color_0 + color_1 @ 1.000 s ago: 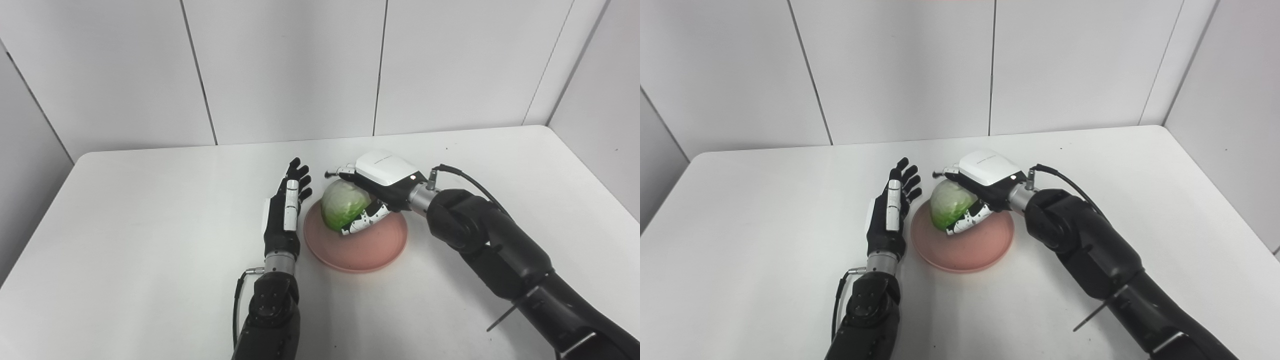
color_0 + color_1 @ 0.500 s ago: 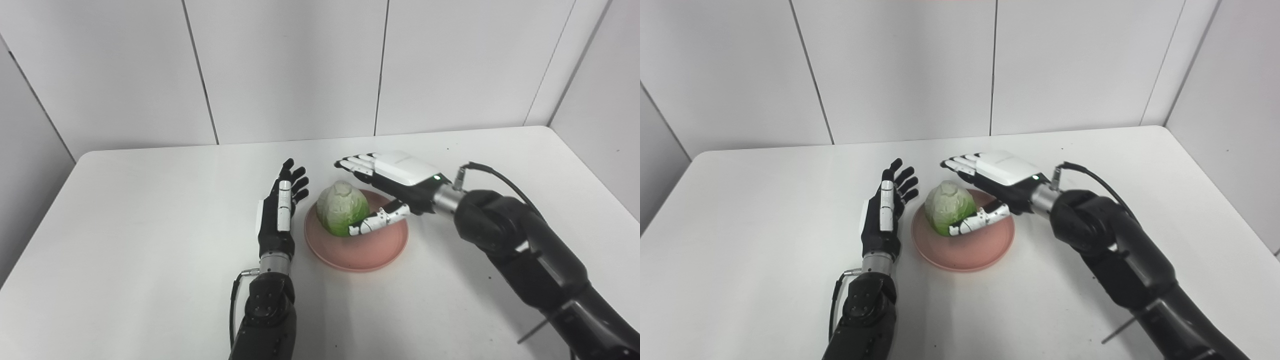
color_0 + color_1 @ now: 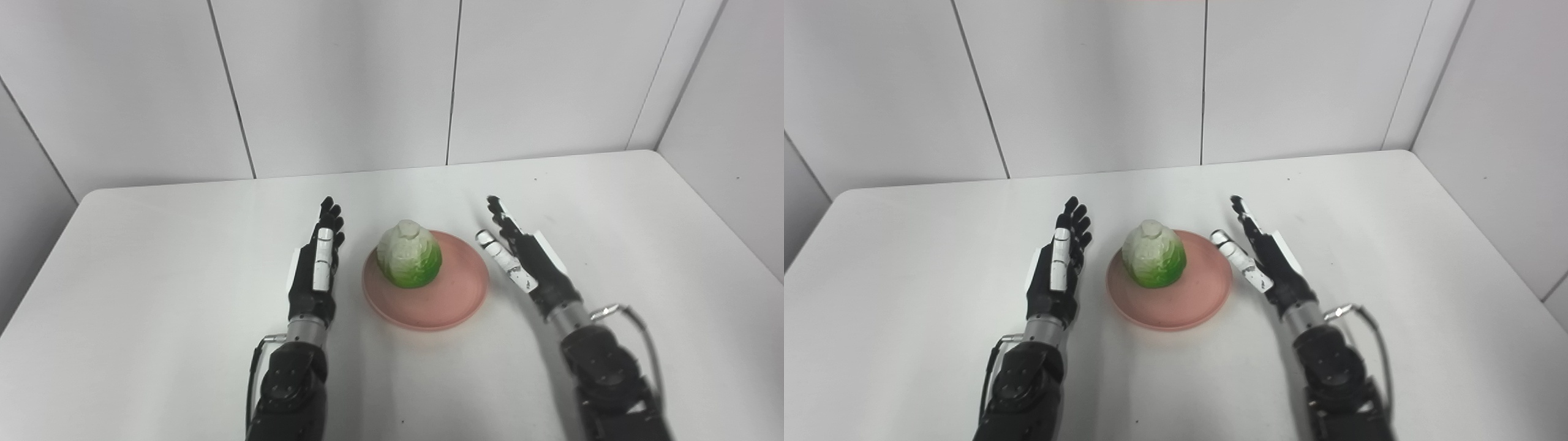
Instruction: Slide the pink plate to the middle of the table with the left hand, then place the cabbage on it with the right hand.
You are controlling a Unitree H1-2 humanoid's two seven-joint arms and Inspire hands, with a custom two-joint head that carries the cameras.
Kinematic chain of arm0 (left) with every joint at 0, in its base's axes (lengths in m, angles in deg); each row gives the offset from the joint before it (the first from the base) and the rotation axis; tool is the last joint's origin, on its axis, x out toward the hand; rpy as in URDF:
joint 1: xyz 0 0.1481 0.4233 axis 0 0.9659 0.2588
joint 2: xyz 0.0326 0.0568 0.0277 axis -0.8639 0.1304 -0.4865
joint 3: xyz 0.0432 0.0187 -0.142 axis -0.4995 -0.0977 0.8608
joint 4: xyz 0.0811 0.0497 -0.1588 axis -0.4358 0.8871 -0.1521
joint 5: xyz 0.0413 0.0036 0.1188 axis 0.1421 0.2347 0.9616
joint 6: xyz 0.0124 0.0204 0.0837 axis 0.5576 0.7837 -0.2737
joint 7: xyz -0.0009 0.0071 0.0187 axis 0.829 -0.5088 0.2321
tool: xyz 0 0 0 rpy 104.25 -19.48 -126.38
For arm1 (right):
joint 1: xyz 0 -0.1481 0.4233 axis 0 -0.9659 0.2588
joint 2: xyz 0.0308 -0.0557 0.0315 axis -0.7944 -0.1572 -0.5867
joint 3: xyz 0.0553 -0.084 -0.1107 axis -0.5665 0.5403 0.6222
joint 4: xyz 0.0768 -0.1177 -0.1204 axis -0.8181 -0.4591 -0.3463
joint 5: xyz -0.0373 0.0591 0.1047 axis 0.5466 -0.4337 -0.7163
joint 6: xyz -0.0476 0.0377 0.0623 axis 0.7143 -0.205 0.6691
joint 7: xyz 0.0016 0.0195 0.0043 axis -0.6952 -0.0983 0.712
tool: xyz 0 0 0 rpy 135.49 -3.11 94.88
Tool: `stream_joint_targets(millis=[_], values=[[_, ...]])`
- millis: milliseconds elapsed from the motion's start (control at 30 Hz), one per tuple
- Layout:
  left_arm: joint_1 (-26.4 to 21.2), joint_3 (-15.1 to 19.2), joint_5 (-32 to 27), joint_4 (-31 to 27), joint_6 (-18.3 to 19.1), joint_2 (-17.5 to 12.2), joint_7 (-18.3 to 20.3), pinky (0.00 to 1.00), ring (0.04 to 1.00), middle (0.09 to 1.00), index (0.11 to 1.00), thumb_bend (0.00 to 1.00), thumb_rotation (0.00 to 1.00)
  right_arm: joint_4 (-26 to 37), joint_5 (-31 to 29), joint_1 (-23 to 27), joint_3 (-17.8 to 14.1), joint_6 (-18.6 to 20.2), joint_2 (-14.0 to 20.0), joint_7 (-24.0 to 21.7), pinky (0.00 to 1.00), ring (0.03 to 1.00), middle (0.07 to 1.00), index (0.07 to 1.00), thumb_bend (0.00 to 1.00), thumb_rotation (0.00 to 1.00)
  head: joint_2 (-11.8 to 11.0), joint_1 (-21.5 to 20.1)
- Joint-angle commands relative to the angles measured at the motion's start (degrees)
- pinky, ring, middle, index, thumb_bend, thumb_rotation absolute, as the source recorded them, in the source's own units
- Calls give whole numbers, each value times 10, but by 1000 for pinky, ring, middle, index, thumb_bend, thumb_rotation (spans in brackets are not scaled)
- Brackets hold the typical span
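Hand pose is recorded first. The left robot hand (image 3: 313,269) is positioned just beside the left rim of the pink plate (image 3: 456,297), clear of it, with its fingers (image 3: 329,215) extended and spread toward the far wall and the palm turned toward the plate. Nothing is held in it. The left forearm is raised from the bottom edge and is aligned nearly straight away from the robot.

The right robot hand (image 3: 523,257) is positioned just beside the right rim of the plate, also clear of it. Its fingers (image 3: 497,211) are extended and apart, angled toward the far left, and the thumb (image 3: 505,264) is pointed toward the plate. Nothing is held in it.

The cabbage (image 3: 409,255) is seated upright on the plate, on the far-left part of the dish, with its pale end up and its green base down. It is touched by neither hand. The plate is located near the middle of the white tabletop (image 3: 153,294), between the two hands.

Count: one plate, one cabbage, two robot hands.
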Motion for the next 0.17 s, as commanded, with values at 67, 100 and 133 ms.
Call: stream_joint_targets(millis=[67,100,133], values=[[-10,-11,-14,15,-62,-24,55,1000,1000,1000,1000,680,1000,5,-88,18,-22,0,-30,22,1000,1000,1000,1000,759,999,-2,-13],[-8,-12,-17,11,-55,-26,59,1000,1000,1000,1000,688,1000,1,-90,16,-18,-2,-32,24,1000,1000,1000,1000,753,1000,-1,-16],[-4,-13,-21,-3,-33,-26,63,1000,1000,1000,1000,699,1000,0,-89,14,-14,-5,-32,27,1000,1000,1000,1000,750,1000,-1,-16]])
